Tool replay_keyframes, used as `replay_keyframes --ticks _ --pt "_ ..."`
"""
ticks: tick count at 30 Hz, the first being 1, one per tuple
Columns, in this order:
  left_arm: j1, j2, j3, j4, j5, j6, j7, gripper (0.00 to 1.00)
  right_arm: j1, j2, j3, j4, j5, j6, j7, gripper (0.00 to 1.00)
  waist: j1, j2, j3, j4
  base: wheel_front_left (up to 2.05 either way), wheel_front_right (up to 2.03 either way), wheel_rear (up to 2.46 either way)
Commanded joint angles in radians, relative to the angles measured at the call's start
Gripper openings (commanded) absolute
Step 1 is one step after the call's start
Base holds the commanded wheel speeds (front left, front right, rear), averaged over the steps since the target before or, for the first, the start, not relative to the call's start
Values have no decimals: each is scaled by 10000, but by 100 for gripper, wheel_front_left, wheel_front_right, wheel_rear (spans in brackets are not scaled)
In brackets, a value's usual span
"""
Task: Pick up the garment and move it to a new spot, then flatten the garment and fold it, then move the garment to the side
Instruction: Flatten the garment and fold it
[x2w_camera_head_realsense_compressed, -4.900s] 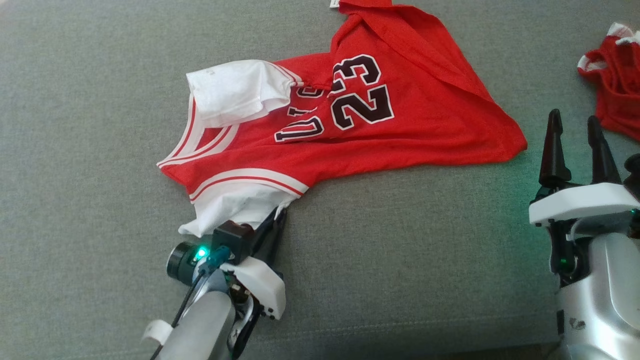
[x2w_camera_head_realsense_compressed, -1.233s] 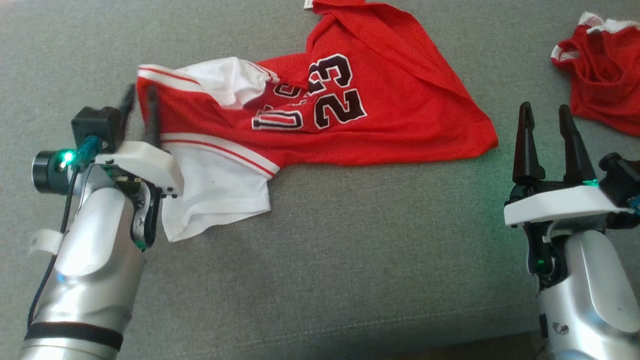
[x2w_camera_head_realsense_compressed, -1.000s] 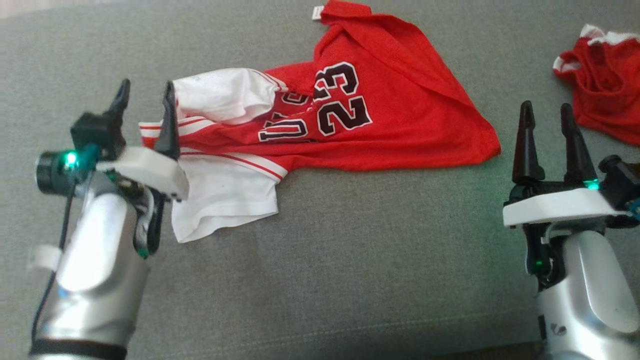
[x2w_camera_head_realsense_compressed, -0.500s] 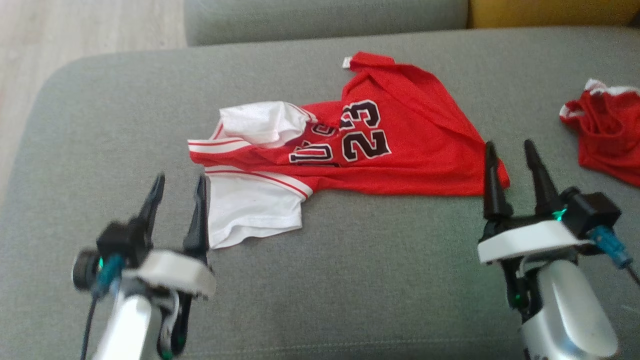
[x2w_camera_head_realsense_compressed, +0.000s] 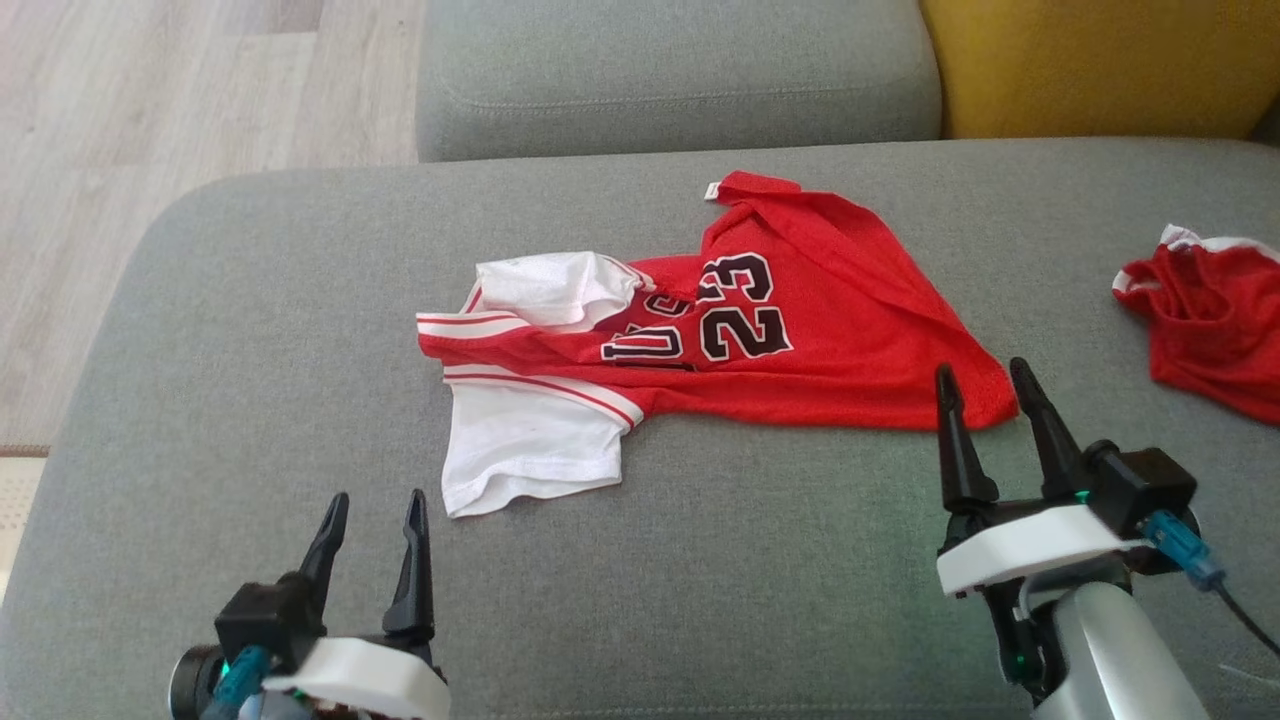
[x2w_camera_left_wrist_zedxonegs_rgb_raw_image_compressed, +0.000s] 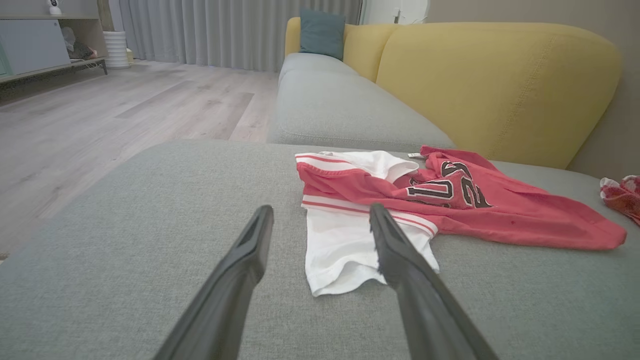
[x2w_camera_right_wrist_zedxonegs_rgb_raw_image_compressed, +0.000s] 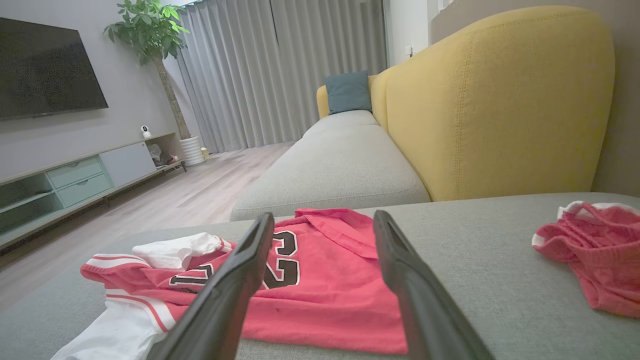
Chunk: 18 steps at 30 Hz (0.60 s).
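The garment (x2w_camera_head_realsense_compressed: 760, 350) is a red jersey with white sleeves and a black "23", lying crumpled and partly spread on the grey sofa cushion (x2w_camera_head_realsense_compressed: 250, 330). It also lies ahead of the fingers in the left wrist view (x2w_camera_left_wrist_zedxonegs_rgb_raw_image_compressed: 450, 200) and the right wrist view (x2w_camera_right_wrist_zedxonegs_rgb_raw_image_compressed: 320, 280). My left gripper (x2w_camera_head_realsense_compressed: 372, 505) hovers open near the cushion's front left, short of the white sleeve (x2w_camera_head_realsense_compressed: 530, 450), holding nothing. At the front right my right gripper (x2w_camera_head_realsense_compressed: 985, 375) stands open and empty, its tips close to the jersey's red hem corner.
A second red garment (x2w_camera_head_realsense_compressed: 1210, 320) lies bunched at the cushion's right edge. Another grey seat cushion (x2w_camera_head_realsense_compressed: 680, 70) and a yellow backrest (x2w_camera_head_realsense_compressed: 1100, 60) lie beyond. Wooden floor (x2w_camera_head_realsense_compressed: 150, 150) lies off the cushion's left edge.
My left gripper let go of the jersey's shoulder and drew back toward the front left. The head camera rose and pulled back, so more of the sofa and floor shows.
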Motion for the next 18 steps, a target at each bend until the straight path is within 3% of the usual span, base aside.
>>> replay_keyframes --ticks 1,18 --pt "-322 -26 370 -386 82 66 -124 100 -122 -16 156 -351 -107 65 -132 100 0 -1 -32 -1 0 0 0" --pt "-177 -220 742 -729 202 22 -124 100 625 -16 38 -876 -342 65 -136 100 0 -1 -176 -306 0 0 0"
